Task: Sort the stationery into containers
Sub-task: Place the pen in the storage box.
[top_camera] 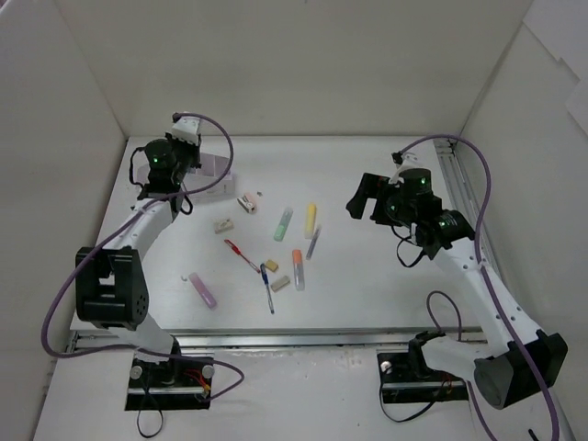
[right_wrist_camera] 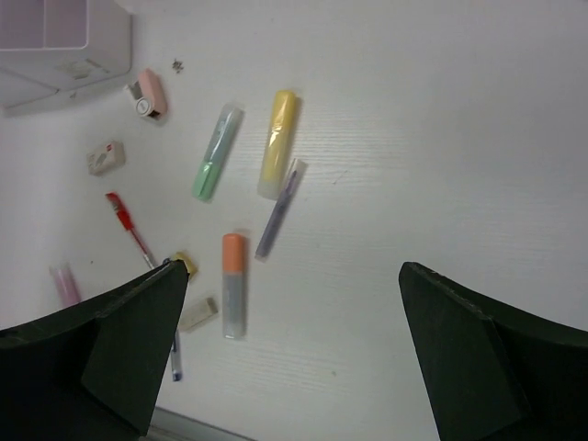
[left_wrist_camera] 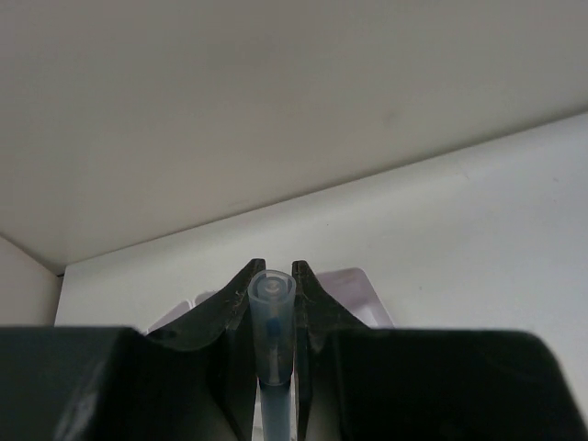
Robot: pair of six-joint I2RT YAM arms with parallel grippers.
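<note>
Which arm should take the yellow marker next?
Right. The right gripper is open and empty, with the yellow marker in its wrist view; the left gripper is shut on a pen at the organizer.

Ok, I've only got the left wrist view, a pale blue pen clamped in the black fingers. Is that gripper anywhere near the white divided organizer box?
Observer: Yes, the top view puts the left gripper and its pale blue pen over the middle of the pale-lilac divided organizer box; compartment unclear.
Operator: And the right arm?
Observer: The right gripper is open and empty, above the white table, right of the stubby yellow marker.
Operator: What's loose nearest the box?
Observer: The pink-and-white sharpener, just off its corner, not touching.
</note>
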